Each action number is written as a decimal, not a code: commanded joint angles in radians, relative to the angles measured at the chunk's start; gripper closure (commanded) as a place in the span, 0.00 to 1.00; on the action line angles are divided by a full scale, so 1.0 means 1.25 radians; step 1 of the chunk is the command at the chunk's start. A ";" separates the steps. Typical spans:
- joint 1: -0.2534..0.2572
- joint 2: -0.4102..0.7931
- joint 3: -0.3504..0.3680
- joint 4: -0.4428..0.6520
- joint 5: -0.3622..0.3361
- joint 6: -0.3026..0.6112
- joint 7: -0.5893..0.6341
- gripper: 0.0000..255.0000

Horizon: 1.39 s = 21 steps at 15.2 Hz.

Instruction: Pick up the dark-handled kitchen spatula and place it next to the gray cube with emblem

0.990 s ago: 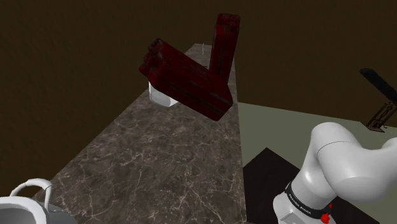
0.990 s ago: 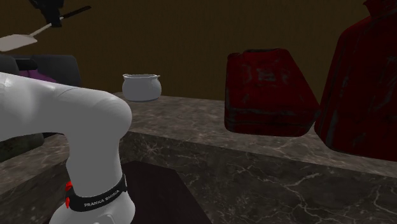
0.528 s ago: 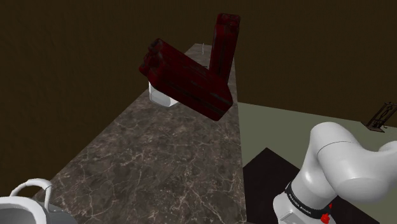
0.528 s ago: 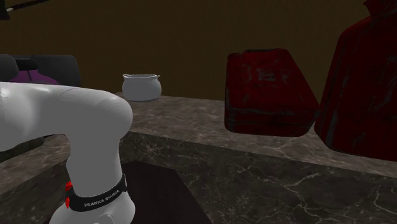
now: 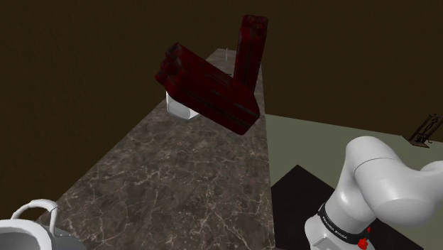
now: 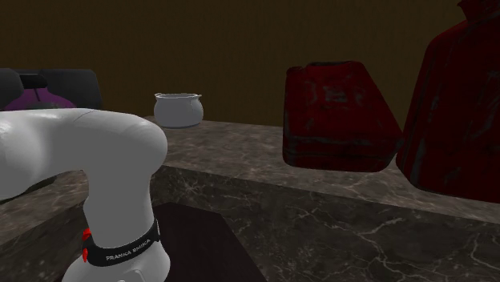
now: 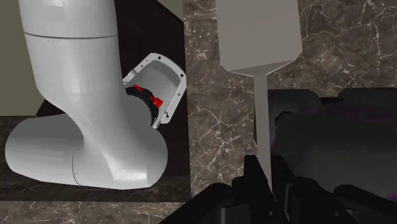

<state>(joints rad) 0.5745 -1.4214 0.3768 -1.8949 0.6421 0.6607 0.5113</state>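
Gripper (image 7: pixel 266 178) is clamped on the spatula (image 7: pixel 258 44): its shaft runs straight out from between the fingers, pale blade at the far end, above the marbled counter (image 7: pixel 210 127).

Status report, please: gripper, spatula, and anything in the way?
Gripper shut on spatula. Blade hangs over marble counter. Own arm close beside; dark object beneath.

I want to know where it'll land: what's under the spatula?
The counter shows below the blade of the spatula, with a black and purple thing beside its shaft. What lies right behind the blade is covered. The end effector hides the handle.
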 commanded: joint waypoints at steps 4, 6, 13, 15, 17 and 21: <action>-0.007 -0.036 0.002 0.058 0.095 -0.072 0.093 1.00; -0.003 -0.061 0.005 0.028 0.097 -0.066 0.088 1.00; 0.008 -0.145 0.019 -0.072 0.110 -0.050 0.074 1.00; 0.012 -0.169 0.023 -0.099 0.115 -0.047 0.071 1.00; 0.015 -0.193 0.028 -0.125 0.121 -0.044 0.068 1.00; 0.022 -0.241 0.038 -0.176 0.135 -0.040 0.065 1.00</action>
<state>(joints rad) 0.6003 -1.7072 0.4203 -2.0980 0.8047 0.6087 0.5935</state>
